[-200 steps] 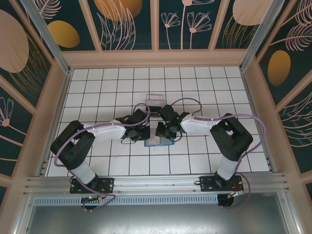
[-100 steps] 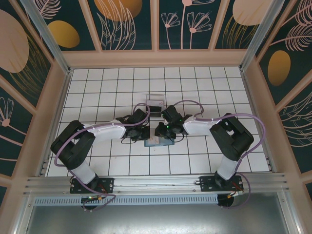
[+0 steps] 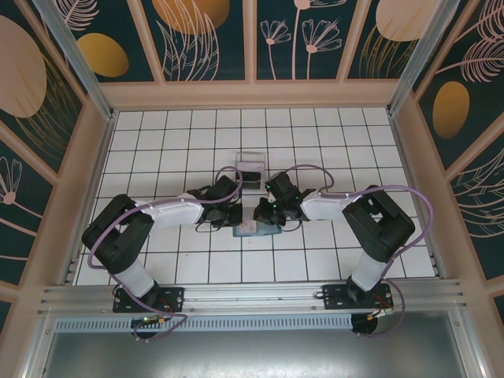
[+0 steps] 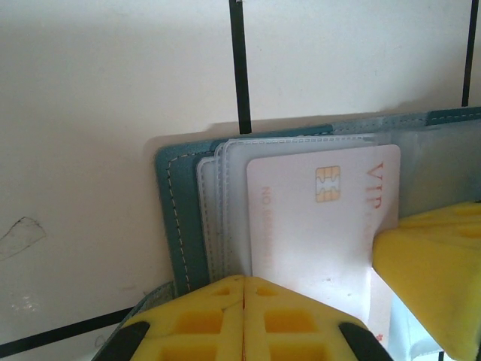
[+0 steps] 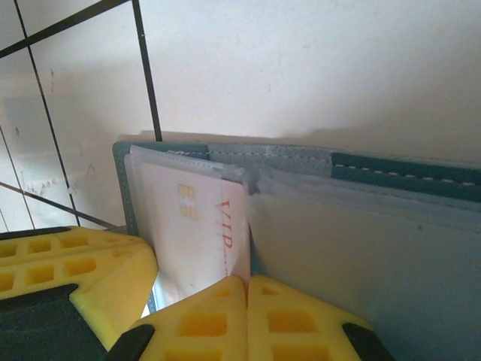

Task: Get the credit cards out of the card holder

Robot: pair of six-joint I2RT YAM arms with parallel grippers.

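The slate-blue, soft bifold card holder (image 4: pixel 176 226) lies open and flat on the white tiled tabletop (image 4: pixel 113 75), midway between the two arms. A thin white credit card (image 4: pixel 316 226) with a gold chip and red VIP lettering sits partly out of its clear plastic sleeves. The left hand (image 4: pixel 244 293) is fully closed at the holder's near edge, its yellow fingers over the sleeves and the card's lower corner. Whether it pinches the holder, the sleeves or the card as well cannot be told. The right hand (image 5: pixel 246 289) is also fully closed, and the card's free corner runs into the seam between its fingertips, so it looks to have the card pinched by a thin margin. The step in hand appears to be drawing this card out. To do it well, the pull should run along the card's own plane, straight out of the sleeve mouth and low over the tabletop — any lift or twist would bend the card or drag the soft holder along with it. The left hand's job is to anchor the holder only. If its fingers also bear on the card, the pull will stall or the corner grip will slip, so that pressure may need to shift off the card first. Just beyond the hands stands a clear plastic tray (image 3: pixel 250 167) with something dark in it — a likely place to set the card.
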